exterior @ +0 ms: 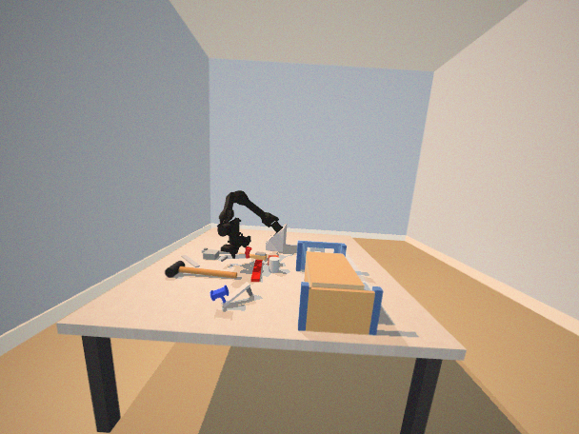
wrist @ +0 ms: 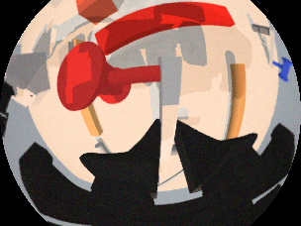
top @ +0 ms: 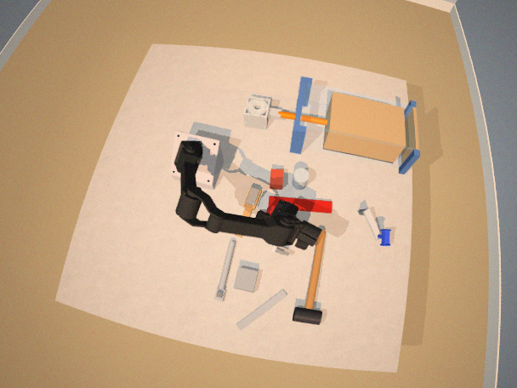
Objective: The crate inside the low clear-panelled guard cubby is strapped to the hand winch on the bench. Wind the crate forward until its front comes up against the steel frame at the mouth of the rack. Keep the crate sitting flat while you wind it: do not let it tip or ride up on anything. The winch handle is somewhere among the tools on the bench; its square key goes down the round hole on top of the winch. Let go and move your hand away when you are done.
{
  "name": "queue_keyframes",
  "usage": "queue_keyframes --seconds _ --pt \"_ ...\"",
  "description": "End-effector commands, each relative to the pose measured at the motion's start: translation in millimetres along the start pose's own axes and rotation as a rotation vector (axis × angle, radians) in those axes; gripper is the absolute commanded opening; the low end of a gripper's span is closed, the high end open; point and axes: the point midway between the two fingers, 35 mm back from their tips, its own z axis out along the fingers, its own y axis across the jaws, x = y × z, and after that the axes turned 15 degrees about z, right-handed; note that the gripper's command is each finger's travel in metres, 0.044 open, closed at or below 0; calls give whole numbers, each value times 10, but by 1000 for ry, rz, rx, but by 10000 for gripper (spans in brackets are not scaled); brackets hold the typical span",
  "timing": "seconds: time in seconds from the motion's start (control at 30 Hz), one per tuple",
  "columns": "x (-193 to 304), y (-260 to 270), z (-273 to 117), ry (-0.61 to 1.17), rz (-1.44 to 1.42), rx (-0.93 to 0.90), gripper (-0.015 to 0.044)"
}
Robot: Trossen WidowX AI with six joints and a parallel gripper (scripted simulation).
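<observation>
The pale, flat table (top: pixel 127 255) (exterior: pixel 190 316) (wrist: pixel 134 134) carries everything here. The black jointed arm (top: pixel 242 225) (exterior: pixel 238 197) bends over the tools. The tan, box-shaped crate (top: pixel 366 119) (exterior: pixel 333 271) sits flat in the rack, and between its front and the blue steel frame (top: pixel 296 140) (exterior: pixel 301 257) there is a gap. A mallet with wooden shaft and black head (top: pixel 315 272) (exterior: pixel 205 272) (wrist: pixel 238 99) lies near the gripper (top: pixel 309 238) (exterior: pixel 233 256) (wrist: pixel 168 122). Also there is a long red bar (top: pixel 315 205) (exterior: pixel 257 271) (wrist: pixel 168 22). An orange strap (top: pixel 315 120) goes from the crate toward the whitish block-shaped winch (top: pixel 257 123). The blue-knobbed grey crank (top: pixel 384 237) (exterior: pixel 219 294) (wrist: pixel 284 69) lies apart. The fingers are closed on the grey bar of the red-knobbed crank (exterior: pixel 248 252) (wrist: pixel 170 84).
</observation>
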Motion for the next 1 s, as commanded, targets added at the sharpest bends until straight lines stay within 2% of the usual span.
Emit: queue_keyframes --seconds 0.0,0.13,0.2,0.97 --pt "-11 -52 -699 -9 10 39 0" --pt "29 31 -1133 -5 7 40 0" --pt "40 50 -1207 -4 7 40 0" --pt "29 64 -1177 -7 2 30 0"
